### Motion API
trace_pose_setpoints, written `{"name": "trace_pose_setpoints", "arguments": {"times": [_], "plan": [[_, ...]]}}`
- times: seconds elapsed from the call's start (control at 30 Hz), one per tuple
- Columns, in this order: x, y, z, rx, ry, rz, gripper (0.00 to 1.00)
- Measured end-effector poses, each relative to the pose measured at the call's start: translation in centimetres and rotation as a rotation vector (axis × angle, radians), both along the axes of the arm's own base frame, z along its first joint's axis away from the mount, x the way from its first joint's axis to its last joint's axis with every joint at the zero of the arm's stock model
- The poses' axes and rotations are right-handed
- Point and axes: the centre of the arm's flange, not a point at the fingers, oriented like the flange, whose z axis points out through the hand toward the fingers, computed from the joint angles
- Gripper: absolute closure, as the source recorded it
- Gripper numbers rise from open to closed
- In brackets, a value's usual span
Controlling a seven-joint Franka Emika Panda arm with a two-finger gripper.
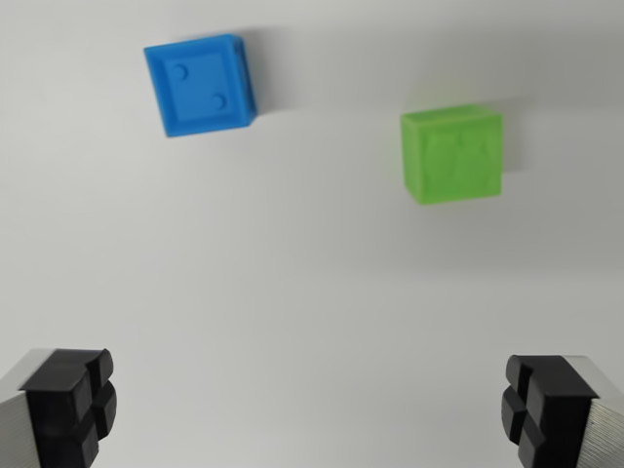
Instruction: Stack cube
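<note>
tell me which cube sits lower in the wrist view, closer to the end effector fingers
The green cube, on the wrist view's right. It lies lower in the picture than the blue cube, which sits higher, at the upper left.

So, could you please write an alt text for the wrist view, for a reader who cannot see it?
A blue cube and a green cube lie apart on a plain white surface, the blue one toward the wrist view's upper left, the green one toward its right. The open gripper shows at the bottom, holding nothing.

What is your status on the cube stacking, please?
Hand open, empty, above the white surface. Blue cube and green cube apart, unstacked. Nothing between hand and cubes.
</note>
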Motion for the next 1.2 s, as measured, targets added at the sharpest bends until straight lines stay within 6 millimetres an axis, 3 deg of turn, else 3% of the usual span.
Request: {"name": "trace_pose_setpoints", "arguments": {"times": [0.43,1.2], "plan": [[-0.1,-1.5,-2.1,0.001,-0.006,0.022,0.0],[-0.2,-6.3,-9.0,0.013,-0.023,0.094,0.0]]}}
